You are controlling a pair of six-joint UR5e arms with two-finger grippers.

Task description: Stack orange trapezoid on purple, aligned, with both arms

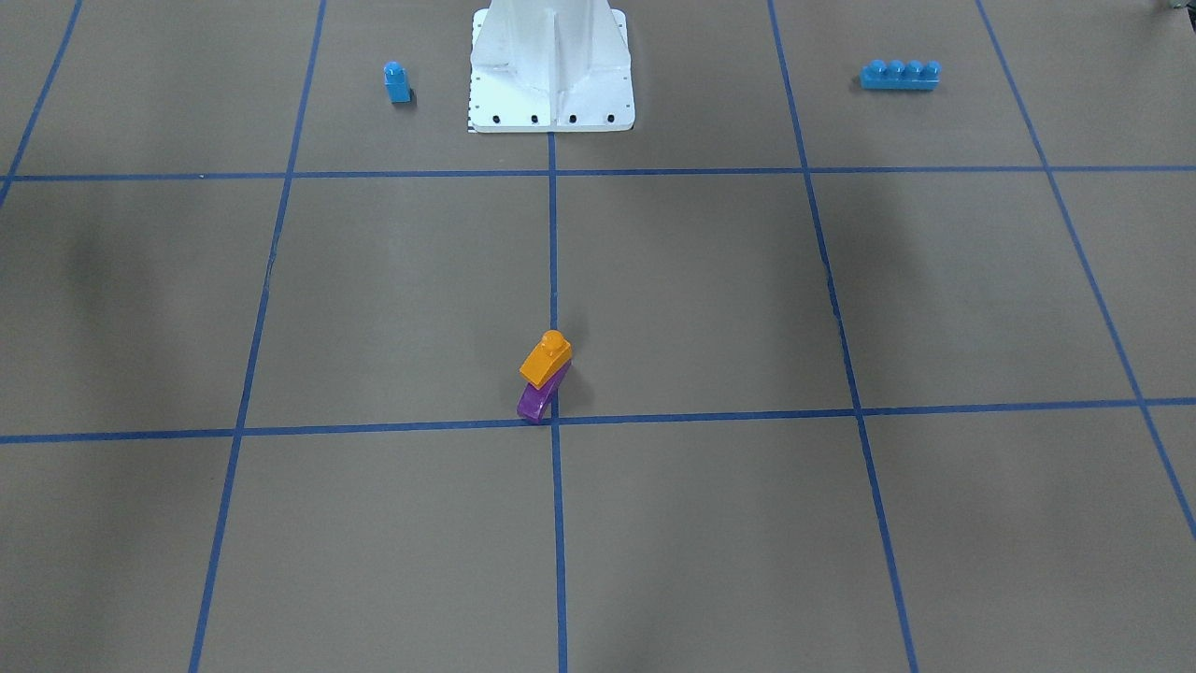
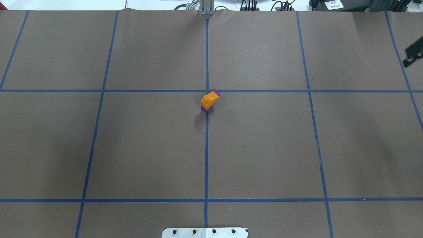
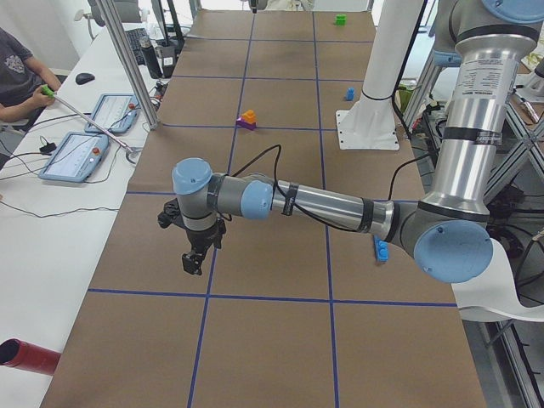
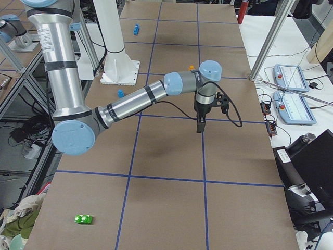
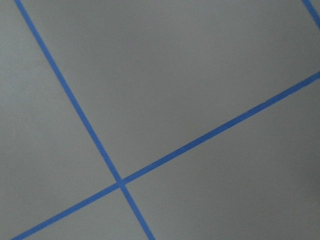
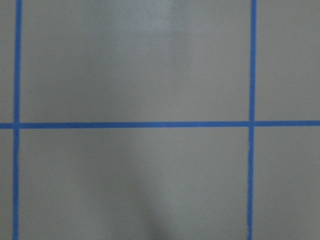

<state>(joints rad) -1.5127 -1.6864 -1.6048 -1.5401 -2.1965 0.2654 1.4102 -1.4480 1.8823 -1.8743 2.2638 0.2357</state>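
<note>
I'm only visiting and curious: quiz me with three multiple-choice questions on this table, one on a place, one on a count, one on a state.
1. The orange trapezoid sits: A) on the purple brick; B) under it; C) far from it.
2. Studs on the long blue brick: A) two; B) four; C) six.
3. The stack is: A) lifted; B) standing untouched; C) toppled.
Key: 1A, orange rests atop purple; 2B, four studs in a row; 3B, nothing touches it.
</note>
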